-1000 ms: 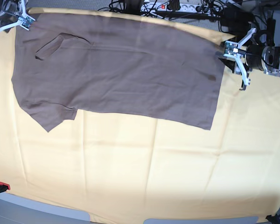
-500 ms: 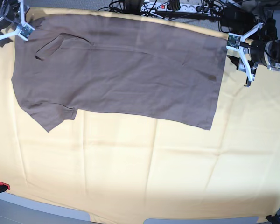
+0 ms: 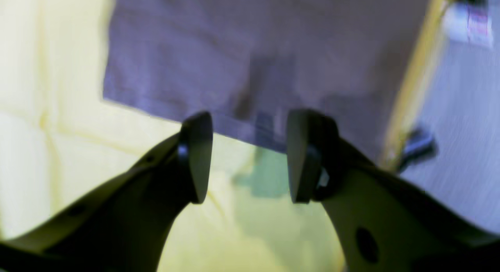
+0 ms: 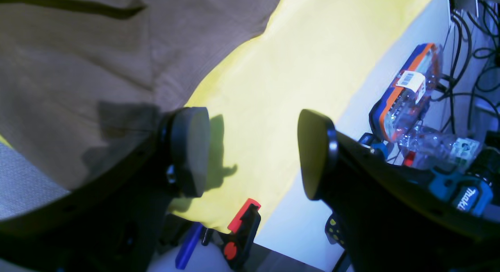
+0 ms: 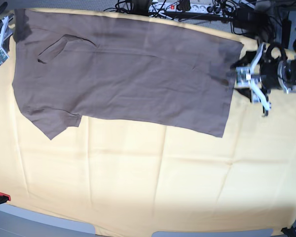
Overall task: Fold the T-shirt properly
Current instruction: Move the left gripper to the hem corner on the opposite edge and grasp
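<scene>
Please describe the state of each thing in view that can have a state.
T-shirt: spread out sideways, partly folded, a fold gaping near one end, lightly creased.
Yellow cloth: laid flat under the T-shirt, with crease lines.
Left claw: open, holding nothing.
Right claw: open, holding nothing.

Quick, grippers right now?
Left gripper: open, holding nothing, by the T-shirt's edge.
Right gripper: open, holding nothing.
</scene>
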